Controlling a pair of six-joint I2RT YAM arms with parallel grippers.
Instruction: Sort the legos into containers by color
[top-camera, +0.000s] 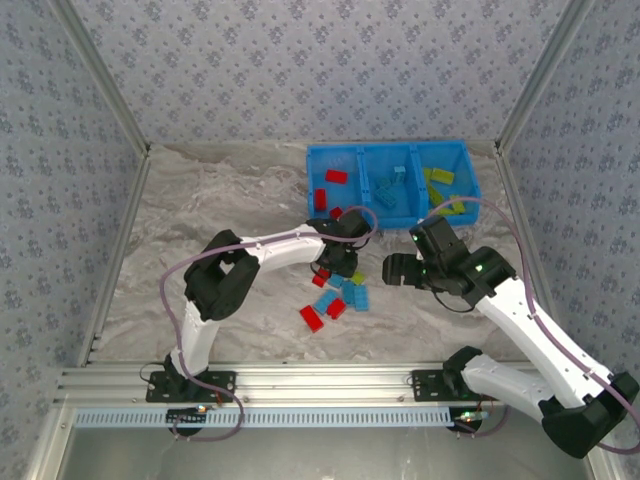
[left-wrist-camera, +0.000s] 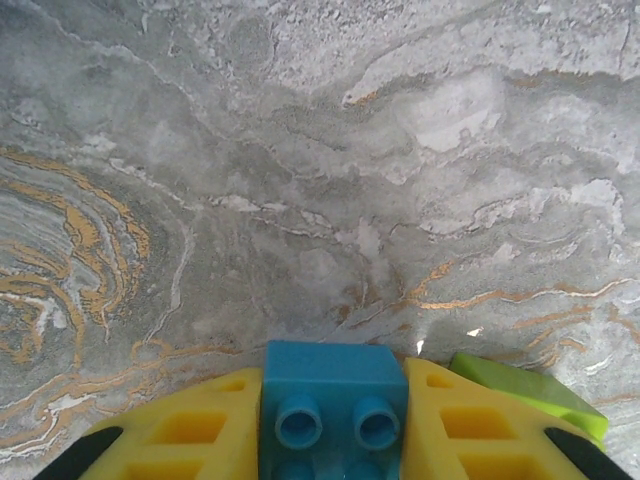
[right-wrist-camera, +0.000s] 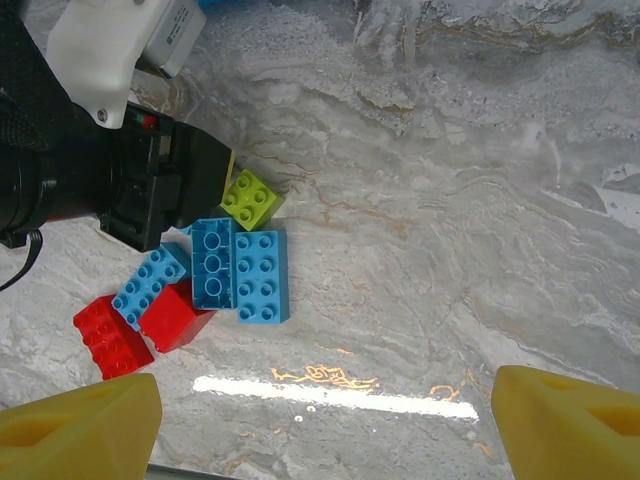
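1. Top external view: the blue bin (top-camera: 390, 147) stands at the far edge of the desk (top-camera: 220, 200), toward its far right corner; red bricks (top-camera: 335, 177) lie in its left compartment, light blue bricks (top-camera: 398, 180) in the middle one, yellow-green bricks (top-camera: 438, 177) in the right one; a loose pile of legos (top-camera: 335, 300) waits mid-desk; the left arm (top-camera: 280, 245) reaches down onto the pile's far side; the right arm (top-camera: 520, 310) hangs just right of the pile.
2. Left wrist view: the left fingers (left-wrist-camera: 190, 430) stand narrow, pressed against both sides of a blue brick (left-wrist-camera: 333, 395); a yellow-green brick (left-wrist-camera: 530, 395) lies just beside it; whether the blue brick has left the desk I cannot tell.
3. Right wrist view: the right fingers (right-wrist-camera: 80, 430) stand wide with nothing between them, above bare desk near the pile.
4. Judgement: the step in hand is the pick of a blue brick; the next move calls for a straight lift clear of the green neighbour, a carry to the far edge, and a release over the middle compartment.
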